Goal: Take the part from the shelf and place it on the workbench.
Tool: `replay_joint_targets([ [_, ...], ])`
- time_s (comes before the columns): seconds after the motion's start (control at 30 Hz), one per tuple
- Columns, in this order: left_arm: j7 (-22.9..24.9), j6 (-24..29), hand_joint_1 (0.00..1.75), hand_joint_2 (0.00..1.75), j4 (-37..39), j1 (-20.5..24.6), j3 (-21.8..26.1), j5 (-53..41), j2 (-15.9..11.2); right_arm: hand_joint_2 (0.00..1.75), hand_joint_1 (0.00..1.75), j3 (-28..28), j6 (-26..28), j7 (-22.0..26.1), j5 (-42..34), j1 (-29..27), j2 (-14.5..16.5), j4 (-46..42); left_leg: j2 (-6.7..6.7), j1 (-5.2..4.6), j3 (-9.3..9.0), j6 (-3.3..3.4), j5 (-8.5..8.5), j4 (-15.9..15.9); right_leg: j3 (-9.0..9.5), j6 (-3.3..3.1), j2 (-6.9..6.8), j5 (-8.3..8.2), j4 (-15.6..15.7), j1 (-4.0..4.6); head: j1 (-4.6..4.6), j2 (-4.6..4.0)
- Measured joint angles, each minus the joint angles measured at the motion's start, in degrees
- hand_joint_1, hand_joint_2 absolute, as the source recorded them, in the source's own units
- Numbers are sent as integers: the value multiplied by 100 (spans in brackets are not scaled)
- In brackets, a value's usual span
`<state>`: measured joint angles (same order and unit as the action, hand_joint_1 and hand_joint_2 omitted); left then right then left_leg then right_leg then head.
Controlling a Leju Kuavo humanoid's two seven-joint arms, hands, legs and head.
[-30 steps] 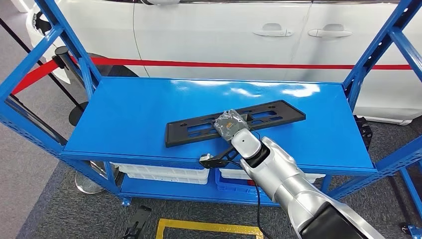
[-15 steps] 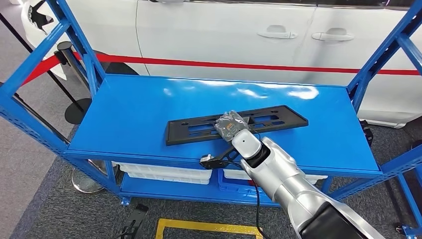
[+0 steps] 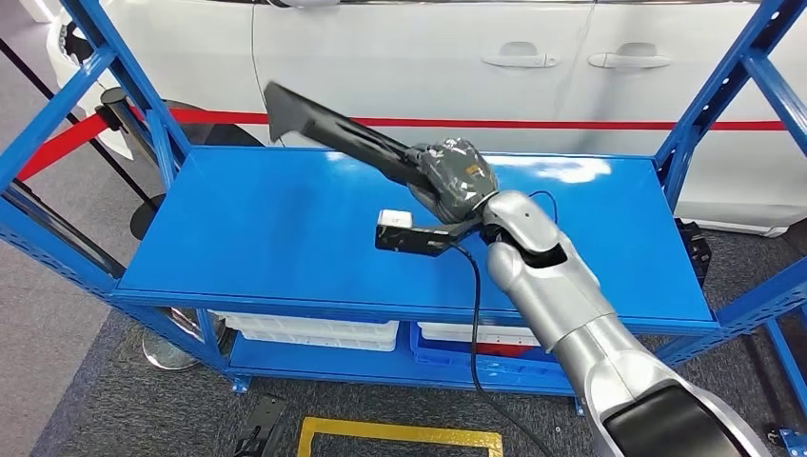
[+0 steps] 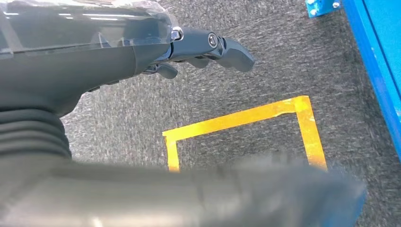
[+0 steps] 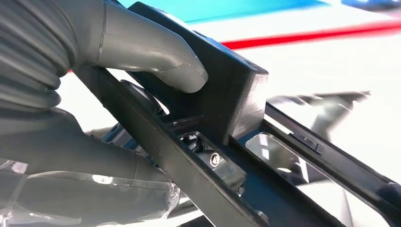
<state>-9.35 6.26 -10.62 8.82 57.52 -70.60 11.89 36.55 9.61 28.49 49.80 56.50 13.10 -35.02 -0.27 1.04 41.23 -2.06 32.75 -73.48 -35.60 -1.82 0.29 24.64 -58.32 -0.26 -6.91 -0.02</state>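
Black, long slotted plastic part (image 3: 333, 133) is held firmly in the right hand (image 3: 455, 176), and should be kept level and carried clear of the blue shelf frame (image 3: 124, 86); the left hand (image 4: 208, 45) hangs empty.

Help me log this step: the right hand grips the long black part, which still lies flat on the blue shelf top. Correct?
Not quite. The right hand does grip the long black part, but the part is off the blue shelf top, held in the air and tilted. The head view shows it.
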Motion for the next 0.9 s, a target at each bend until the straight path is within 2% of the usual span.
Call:
replay_joint_targets([
  [0.03, -45, 0, 0, 175, 0, -18, 21, 21, -4, 175, 175, -172, -211, 99, -437, -98, -58, -408, 1, 0, 64, -2, -14, -123, 6, -3, -2, 11, -6, 4, 0, 0],
  [0.07, -91, 1, 0, 175, 0, -34, 40, 36, -10, 175, 175, -338, -411, 165, -876, -206, -120, -849, 1, 1, 26, 4, -143, -20, 16, -1, -1, 25, -15, 6, 0, 0],
  [0.13, -190, -2, 0, 175, 0, -51, 74, 74, -29, 175, 175, -645, -775, 197, -1688, -379, -250, -1748, 2, 0, -298, 42, -565, 719, 38, 23, 1, 61, -35, 6, 1, 0],
  [0.17, -242, -6, 0, 175, 0, -54, 88, 94, -36, 175, 175, -779, -945, 185, -2056, -440, -312, -2170, 0, -10, -468, 66, -712, 1086, 40, 42, 3, 74, -47, 14, 1, 0],
  [0.2, -288, -12, 0, 175, 0, -55, 105, 112, -40, 175, 175, -901, -1108, 161, -2384, -494, -373, -2567, -2, -21, -586, 93, -779, 1337, 35, 65, 3, 80, -54, 21, 1, 0],
  [0.23, -321, -17, 0, 175, 0, -57, 123, 124, -42, 175, 175, -1006, -1242, 132, -2635, -552, -424, -2924, -5, -34, -639, 115, -774, 1447, 29, 88, 3, 80, -54, 27, 1, 0],
  [0.3, -350, -25, 0, 175, 0, -60, 151, 142, -43, 175, 175, -1171, -1400, 87, -2883, -658, -504, -3507, -8, -38, -665, 165, -762, 1499, 27, 144, 4, 76, -41, 34, 2, 0],
  [0.37, -356, -25, 0, 175, 0, -53, 174, 154, -44, 175, 175, -1285, -1452, 66, -2937, -734, -566, -3921, -4, -16, -690, 234, -792, 1556, -16, 206, 3, 188, -164, 27, 3, 0],
  [0.4, -357, -25, 0, 175, 0, -48, 184, 156, -44, 175, 175, -1325, -1461, 62, -2947, -757, -597, -4068, 0, -4, -703, 266, -806, 1582, -114, 235, 3, 332, -388, 22, 3, 0],
  [0.47, -359, -25, 0, 175, 0, -44, 198, 159, -44, 175, 175, -1386, -1473, 60, -2958, -819, -658, -4284, 5, -4, -706, 297, -811, 1589, -460, 276, 2, 709, -1135, 1, 3, 0],
  [0.5, -359, -25, 0, 175, 0, -46, 200, 160, -44, 175, 175, -1409, -1477, 57, -2960, -864, -685, -4357, 5, -4, -706, 299, -810, 1587, -629, 292, 1, 830, -1479, -8, 3, 0],
  [0.53, -359, -25, 0, 175, 0, -48, 203, 161, -44, 175, 175, -1428, -1480, 54, -2960, -908, -707, -4417, 4, -3, -707, 299, -808, 1582, -726, 301, 1, 850, -1661, -20, 3, 0],
  [0.57, -360, -25, 0, 175, 0, -48, 205, 161, -44, 175, 175, -1442, -1492, 51, -2977, -941, -723, -4469, 3, -3, -707, 296, -805, 1573, -710, 306, -1, 750, -1609, -33, 3, 0],
  [0.6, -366, -25, 0, 175, 0, -46, 207, 164, -43, 175, 175, -1457, -1529, 50, -3045, -958, -733, -4520, 0, -2, -708, 288, -797, 1559, -585, 304, -3, 562, -1341, -45, 3, 0],
  [0.67, -394, -20, 0, 175, 0, -42, 216, 187, -43, 175, 175, -1490, -1773, 21, -3449, -964, -744, -4632, -5, -10, -699, 250, -765, 1511, -197, 287, -9, 201, -544, -50, 3, 0],
  [0.7, -408, -14, 0, 175, 0, -41, 225, 204, -43, 175, 175, -1511, -1980, -27, -3795, -968, -750, -4697, -8, -19, -690, 225, -752, 1492, -66, 269, -8, 116, -269, -46, 2, 0],
  [0.73, -411, 1, 0, 175, 0, -42, 235, 222, -43, 175, 175, -1531, -2226, -106, -4197, -984, -759, -4768, -10, -29, -682, 198, -743, 1482, -2, 246, -5, 95, -127, -35, 2, 0],
  [0.83, -359, 88, 0, 175, 0, -47, 270, 268, -40, 175, 175, -1573, -2907, -404, -5328, -1101, -795, -4972, -7, -23, -683, 104, -730, 1488, 6, 151, 7, 93, -87, -22, 0, 0],
  [0.9, -335, 132, 0, 175, 0, -50, 299, 284, -39, 175, 175, -1574, -3296, -565, -5954, -1274, -828, -5082, 1, -13, -588, 50, -550, 1238, 32, 80, -10, 82, -55, -40, 0, 0],
])
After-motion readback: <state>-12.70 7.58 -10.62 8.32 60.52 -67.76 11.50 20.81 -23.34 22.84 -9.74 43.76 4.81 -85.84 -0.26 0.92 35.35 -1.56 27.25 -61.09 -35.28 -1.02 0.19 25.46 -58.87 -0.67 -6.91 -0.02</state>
